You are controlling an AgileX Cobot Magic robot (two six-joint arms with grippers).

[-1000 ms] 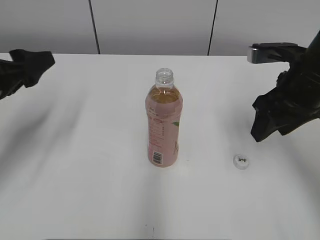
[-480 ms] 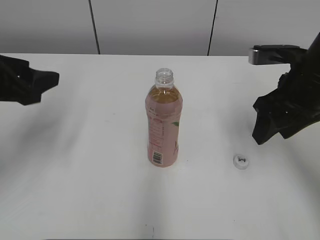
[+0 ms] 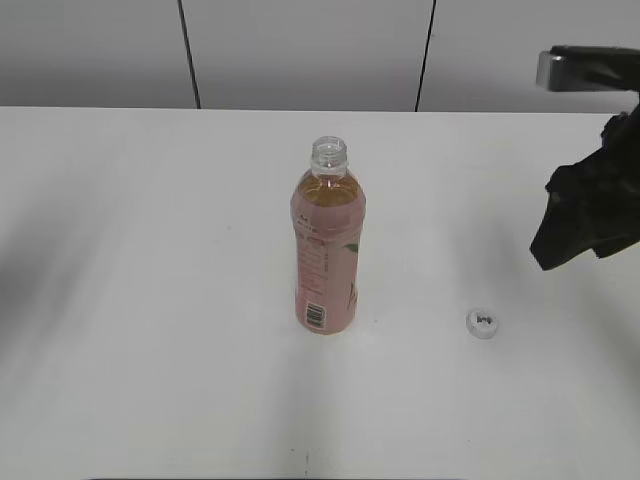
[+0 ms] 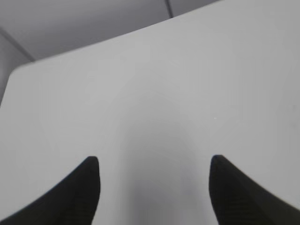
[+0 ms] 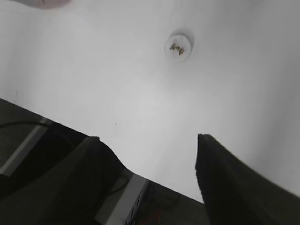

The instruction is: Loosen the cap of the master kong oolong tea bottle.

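Observation:
The master kong oolong tea bottle [image 3: 328,255] stands upright in the middle of the white table, its neck open with no cap on it. The small white cap [image 3: 482,322] lies on the table to the bottle's right; it also shows in the right wrist view [image 5: 178,48]. My right gripper [image 3: 565,245] hovers open and empty at the far right, above and beyond the cap; its jaws [image 5: 147,140] are wide apart. My left gripper [image 4: 152,161] is open and empty over bare table, and is out of the exterior view.
The white table [image 3: 160,300] ends at a front edge seen in the right wrist view [image 5: 140,176], with dark floor and cables below. Grey wall panels stand behind the table's far edge. A pink sliver of the bottle shows at the top left of the right wrist view [image 5: 47,3].
My left arm has pulled back to the left and left the exterior view. My right arm has moved right and slightly up, away from the cap. The bottle and cap have not moved.

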